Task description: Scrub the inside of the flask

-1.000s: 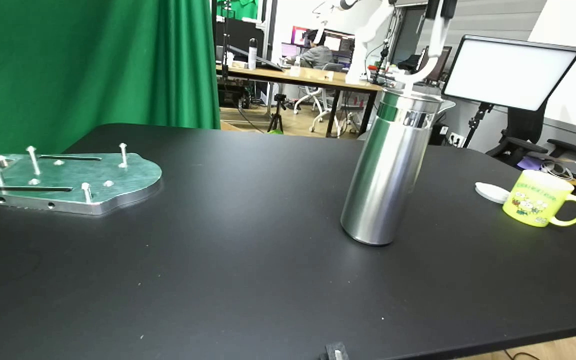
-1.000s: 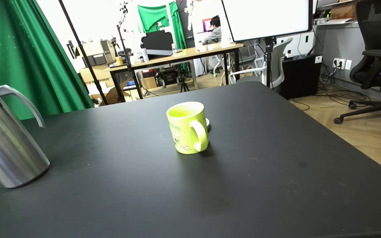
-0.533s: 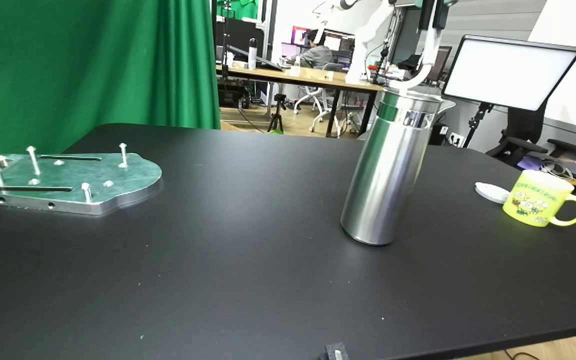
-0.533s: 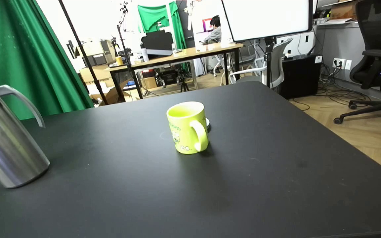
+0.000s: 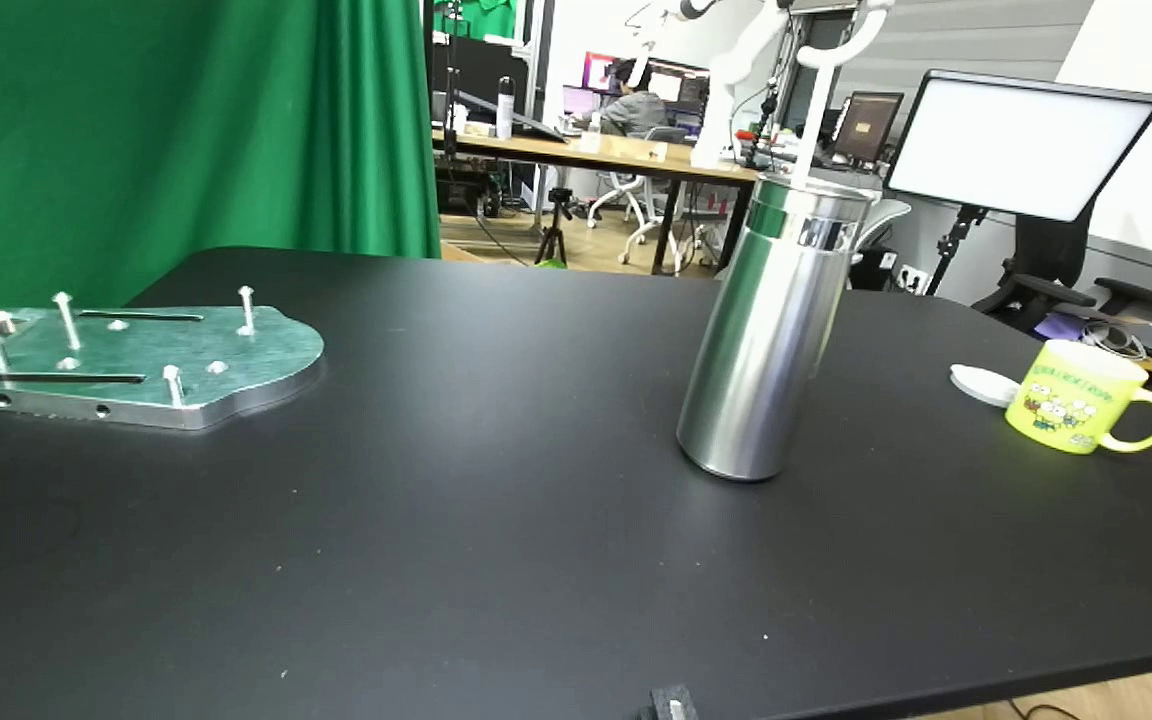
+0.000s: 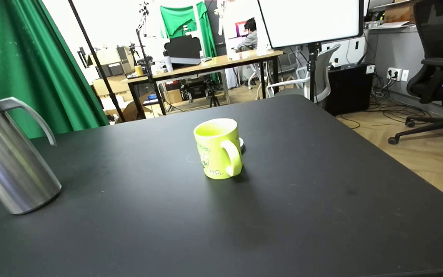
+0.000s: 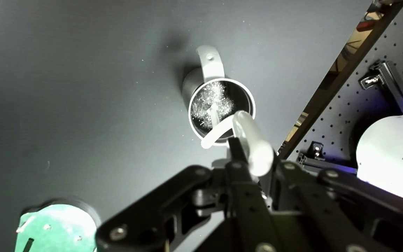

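Though blurred, the hand (image 7: 254,155) seemingly tight around the white brush handle (image 7: 249,136), bristles (image 7: 204,105) inside the flask (image 5: 766,340).

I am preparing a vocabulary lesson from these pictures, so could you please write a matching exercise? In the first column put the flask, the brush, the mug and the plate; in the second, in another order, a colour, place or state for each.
Column one:
1. flask
2. brush
3. mug
4. plate

Column two:
A. bolts stand up from it
B. yellow-green
C. tall and steel-coloured
D. bristles inside the flask

Right pairs: 1-C, 2-D, 3-B, 4-A
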Controlling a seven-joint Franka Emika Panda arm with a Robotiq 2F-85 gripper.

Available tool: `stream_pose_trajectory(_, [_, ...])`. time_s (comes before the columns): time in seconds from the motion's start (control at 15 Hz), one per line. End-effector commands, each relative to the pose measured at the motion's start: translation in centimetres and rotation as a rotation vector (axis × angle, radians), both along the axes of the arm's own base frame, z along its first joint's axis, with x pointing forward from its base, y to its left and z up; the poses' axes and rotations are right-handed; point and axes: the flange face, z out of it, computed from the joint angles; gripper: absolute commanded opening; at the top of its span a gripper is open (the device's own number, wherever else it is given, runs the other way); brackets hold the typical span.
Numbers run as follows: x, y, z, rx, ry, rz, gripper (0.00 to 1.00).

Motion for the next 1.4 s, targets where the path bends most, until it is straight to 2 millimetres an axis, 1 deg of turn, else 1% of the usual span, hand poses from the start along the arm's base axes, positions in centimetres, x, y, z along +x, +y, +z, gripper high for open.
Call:
stream_pose_trajectory(0.0, [0.8, -0.8, -5.9, -0.001, 0.068, -0.04, 0.04])
stream_pose_trajectory(0.13, [0.9, -1.3, -9.9, -0.008, 0.144, -0.052, 0.04])
stream_pose_trajectory(0.2, [1.0, -1.5, -11.4, -0.011, 0.172, -0.058, 0.04])
stream_pose_trajectory(0.27, [1.1, -1.6, -12.5, -0.016, 0.186, -0.062, 0.04])
stream_pose_trajectory(0.33, [1.3, -1.7, -13.0, -0.021, 0.194, -0.062, 0.04])
stream_pose_trajectory(0.4, [1.5, -1.8, -13.0, -0.024, 0.197, -0.062, 0.04])
stream_pose_trajectory(0.6, [1.7, -1.6, -9.0, -0.033, 0.142, -0.054, 0.04])
stream_pose_trajectory(0.93, [0.4, -0.6, -0.4, -0.038, -0.003, -0.034, 0.04])
stream_pose_trajectory(1.0, [0.1, -0.5, 0.8, -0.033, -0.026, -0.029, 0.04])
stream_pose_trajectory(1.13, [-0.4, -0.4, 1.9, -0.024, -0.041, -0.019, 0.04])
stream_pose_trajectory(1.27, [-0.4, -0.6, 0.8, -0.018, -0.034, -0.027, 0.04])
stream_pose_trajectory(1.33, [-0.2, -0.8, -0.7, -0.016, -0.025, -0.035, 0.04])
